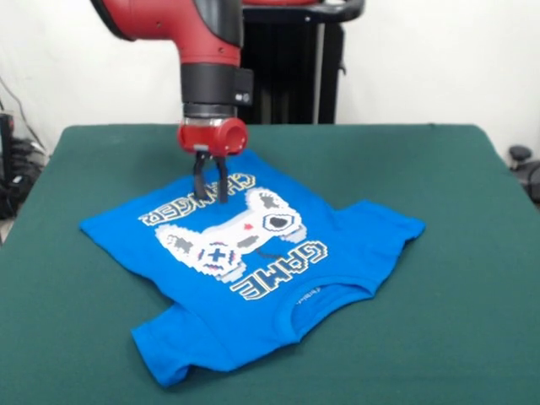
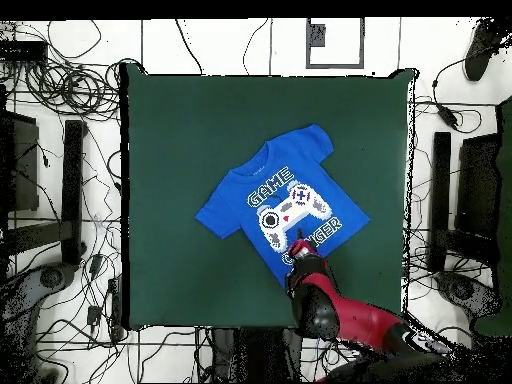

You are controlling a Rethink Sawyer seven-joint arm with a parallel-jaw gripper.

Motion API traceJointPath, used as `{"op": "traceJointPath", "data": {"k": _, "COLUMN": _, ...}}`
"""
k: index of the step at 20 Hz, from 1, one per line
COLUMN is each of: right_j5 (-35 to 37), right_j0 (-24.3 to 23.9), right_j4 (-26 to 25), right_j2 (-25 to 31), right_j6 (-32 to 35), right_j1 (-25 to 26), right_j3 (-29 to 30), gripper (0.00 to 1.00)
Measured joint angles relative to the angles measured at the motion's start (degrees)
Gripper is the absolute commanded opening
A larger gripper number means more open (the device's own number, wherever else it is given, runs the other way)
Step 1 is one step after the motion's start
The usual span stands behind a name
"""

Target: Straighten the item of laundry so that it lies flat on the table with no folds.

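Note:
The bright blue T-shirt (image 1: 253, 278) lies spread on the dark green table (image 1: 472, 337), print side up, collar toward the near edge and hem toward the robot. Both sleeves are out, with slight wrinkles near the collar and at the near-left sleeve. My gripper (image 1: 210, 196) points down at a tilt over the "CHANGER" lettering close to the hem. Its two fingers stand a little apart with nothing between them, the tips at or just above the cloth. In the overhead view the shirt (image 2: 275, 205) lies right of the table's (image 2: 170, 150) middle, and the gripper (image 2: 300, 247) is at its lower edge.
The robot's black pedestal (image 1: 295, 67) stands behind the table's far edge. In the overhead view cables (image 2: 60, 90) and black stands (image 2: 440, 200) lie around the table on the floor. Wide green surface surrounds the shirt on all sides.

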Motion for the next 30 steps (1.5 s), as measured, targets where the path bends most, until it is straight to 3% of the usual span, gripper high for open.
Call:
{"op": "traceJointPath", "data": {"k": 8, "right_j5": 6.7, "right_j0": -1.1, "right_j4": -0.1, "right_j2": -0.4, "right_j6": 0.0, "right_j1": -1.5, "right_j3": 4.9, "gripper": 1.0}}
{"op": "traceJointPath", "data": {"k": 30, "right_j5": 8.4, "right_j0": -0.8, "right_j4": -0.3, "right_j2": -0.6, "right_j6": 0.0, "right_j1": -2.0, "right_j3": 7.6, "gripper": 1.0}}
